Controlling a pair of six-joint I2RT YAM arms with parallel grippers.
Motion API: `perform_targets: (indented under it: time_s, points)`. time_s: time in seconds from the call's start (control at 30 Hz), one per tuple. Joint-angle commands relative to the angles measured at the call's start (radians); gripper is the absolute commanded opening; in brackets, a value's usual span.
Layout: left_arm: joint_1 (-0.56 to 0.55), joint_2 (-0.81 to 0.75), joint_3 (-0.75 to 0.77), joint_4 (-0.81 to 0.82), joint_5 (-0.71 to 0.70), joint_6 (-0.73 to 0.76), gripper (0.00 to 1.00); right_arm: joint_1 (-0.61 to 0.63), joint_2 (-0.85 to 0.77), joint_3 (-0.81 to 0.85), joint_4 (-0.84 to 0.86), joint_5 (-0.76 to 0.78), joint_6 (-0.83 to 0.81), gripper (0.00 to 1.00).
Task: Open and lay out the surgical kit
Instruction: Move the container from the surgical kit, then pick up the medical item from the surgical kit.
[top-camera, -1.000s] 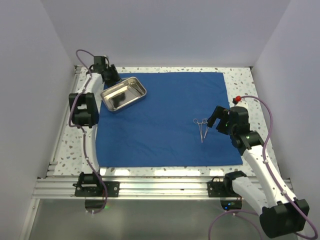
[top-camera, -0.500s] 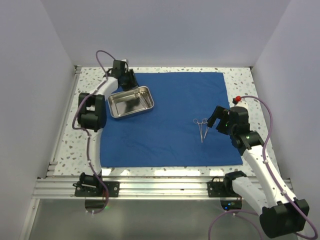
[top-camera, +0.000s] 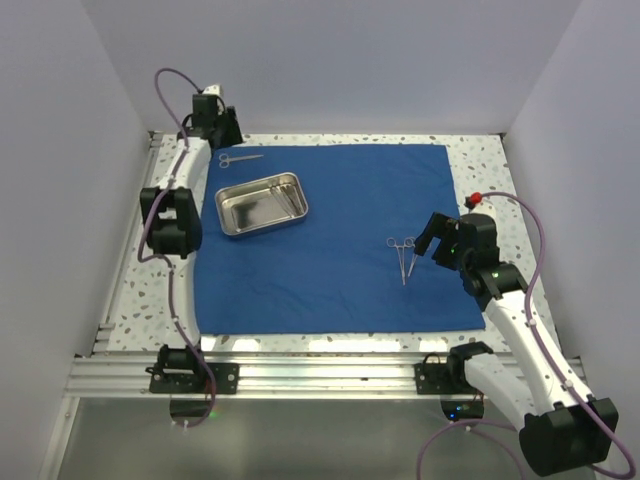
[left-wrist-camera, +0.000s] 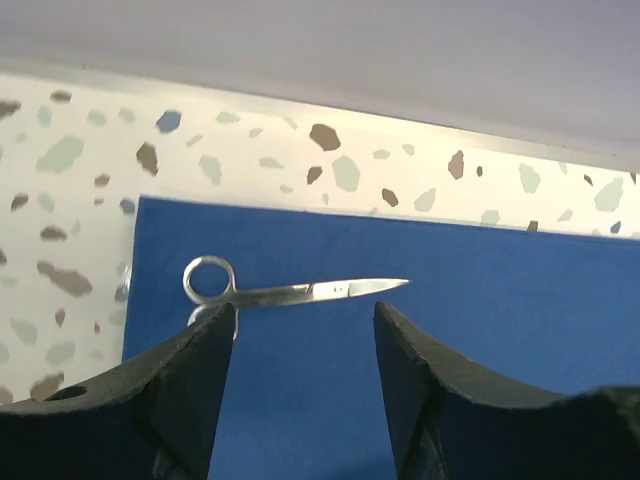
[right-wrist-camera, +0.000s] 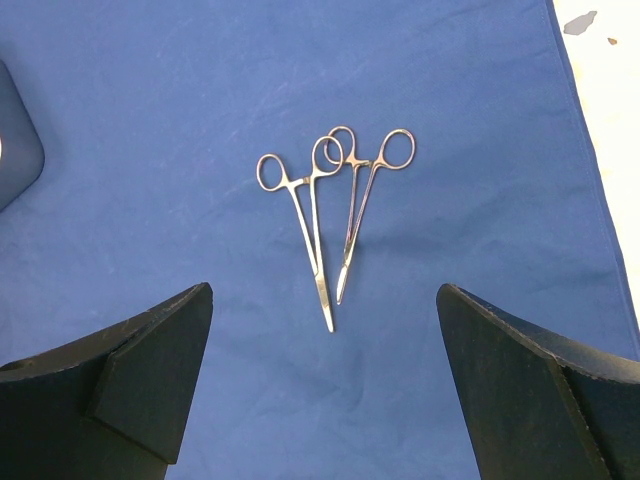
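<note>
- Our left jaws (left-wrist-camera: 300, 335) stand partly open with nothing between them. Their tips are just short of a slim silver pair of ring-handled scissors (left-wrist-camera: 295, 290), which lies flat on the far left corner of the cloth.
- Our right jaws (right-wrist-camera: 322, 320) are spread wide and empty, hovering over two slim silver ring-handled forceps (right-wrist-camera: 330, 200). These lie on the right part of the cloth with their rings overlapping.
- The royal-blue cloth wrap (top-camera: 330, 250) is unfolded and flat on the speckled tabletop (top-camera: 480, 160), so we judge the opening step done.
- The shiny rectangular steel tray (top-camera: 262, 203) sits on the left part of the cloth, near the scissors but apart from them. We can see from above that slim silver instruments are left inside it.
- Three instruments are out of the tray, so we judge the laying-out well along. Separating the two touching forceps probably remains, along with the instruments still in the tray.
</note>
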Motion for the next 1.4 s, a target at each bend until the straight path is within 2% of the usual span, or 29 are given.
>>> perform_targets:
  time_s: [0.0, 0.07, 0.2, 0.23, 0.33, 0.37, 0.53, 0.77, 0.97, 1.13, 1.23, 1.37]
  points:
    - [-0.002, 0.07, 0.09, 0.064, 0.138, 0.295, 0.63, 0.003, -0.014, 0.004, 0.022, -0.008, -0.009, 0.99]
    - [0.005, 0.132, 0.196, 0.002, 0.145, 0.378, 0.63, 0.002, -0.003, -0.003, 0.036, -0.017, -0.008, 0.99]
    - [0.026, 0.155, 0.189, 0.02, 0.172, 0.548, 0.68, 0.002, 0.03, 0.002, 0.041, -0.066, -0.005, 0.99]
    - [0.026, 0.159, 0.189, 0.026, 0.163, 0.558, 0.68, 0.002, 0.035, 0.002, 0.044, -0.078, -0.005, 0.99]
    - [0.072, 0.184, 0.213, 0.006, 0.292, 0.527, 0.64, 0.003, 0.05, -0.004, 0.064, -0.098, -0.002, 0.99]
    - [0.086, 0.181, 0.201, 0.006, 0.345, 0.523, 0.64, 0.002, 0.056, -0.006, 0.07, -0.105, 0.0, 0.99]
    - [0.088, 0.153, 0.128, -0.026, 0.442, 0.585, 0.6, 0.002, 0.089, -0.007, 0.088, -0.152, 0.006, 0.99]
    - [0.04, 0.224, 0.184, -0.097, 0.355, 0.673, 0.59, 0.002, 0.077, -0.013, 0.09, -0.167, 0.008, 0.99]
    - [-0.017, 0.179, 0.077, -0.014, 0.285, 0.711, 0.57, 0.002, 0.08, -0.013, 0.092, -0.181, 0.008, 0.99]
    - [-0.024, 0.294, 0.253, -0.098, 0.185, 0.71, 0.56, 0.002, 0.07, -0.015, 0.09, -0.18, 0.008, 0.99]
    - [-0.034, 0.258, 0.162, -0.013, 0.162, 0.71, 0.58, 0.0, 0.07, -0.018, 0.095, -0.178, 0.009, 0.99]
    - [-0.034, 0.299, 0.258, -0.046, 0.125, 0.711, 0.58, 0.0, 0.076, -0.016, 0.095, -0.186, 0.008, 0.99]
